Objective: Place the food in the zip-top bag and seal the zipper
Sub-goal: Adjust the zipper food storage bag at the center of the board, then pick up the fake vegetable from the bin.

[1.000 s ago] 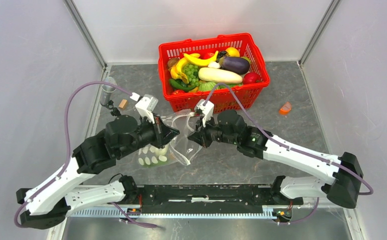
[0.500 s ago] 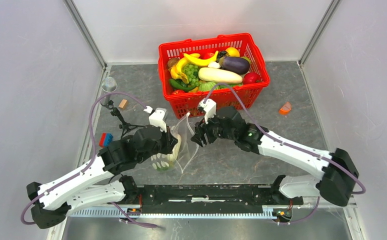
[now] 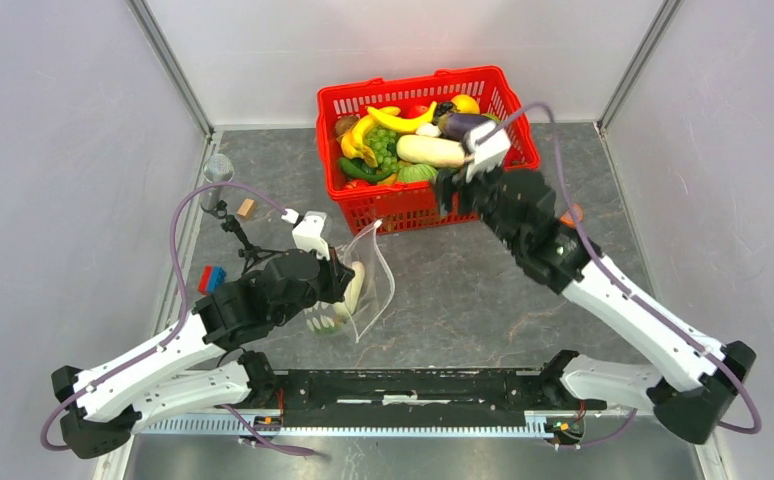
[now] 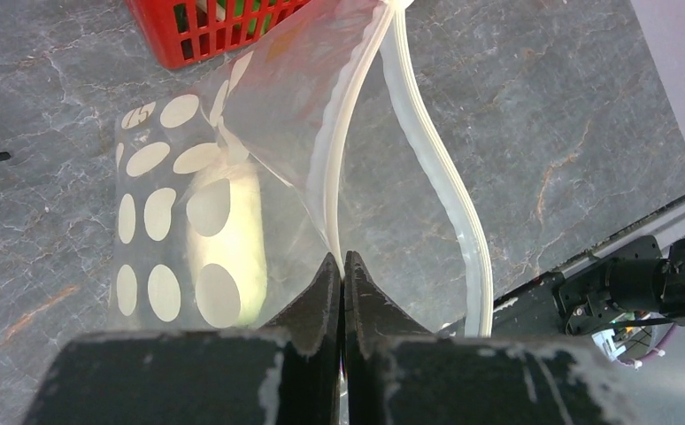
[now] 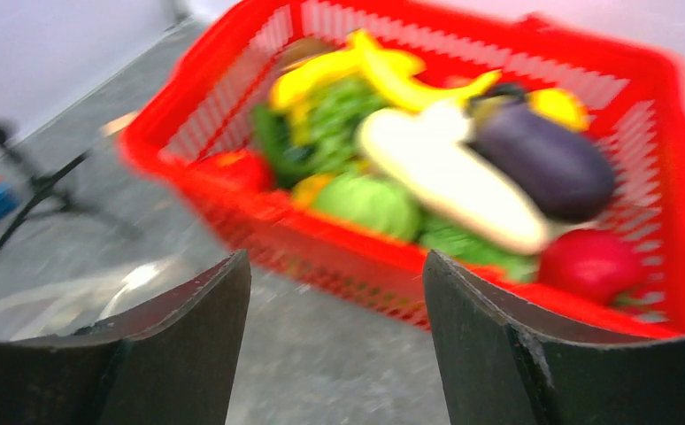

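Top external: filling step, left gripper (image 4: 340, 266) clamped shut on bag (image 3: 371, 292) rim at zipper (image 4: 456, 212), mouth held open near basket (image 3: 413, 85), one pale food piece (image 4: 228, 235) inside; right gripper (image 3: 450, 193) wide, empty, at basket front, likely next needs another piece picked.

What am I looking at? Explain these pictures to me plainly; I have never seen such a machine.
Two robot arms are bolted at the near edge of a grey table. One picture looks down from above. The other two come from a small camera on each wrist. At the back stands a red basket of toy fruits and vegetables. The left jaws are shut on the rim of a clear dotted zip-top bag, holding its mouth open, and a pale toy vegetable lies inside. The right jaws are open and empty, near the basket. A blue block lies on the left.
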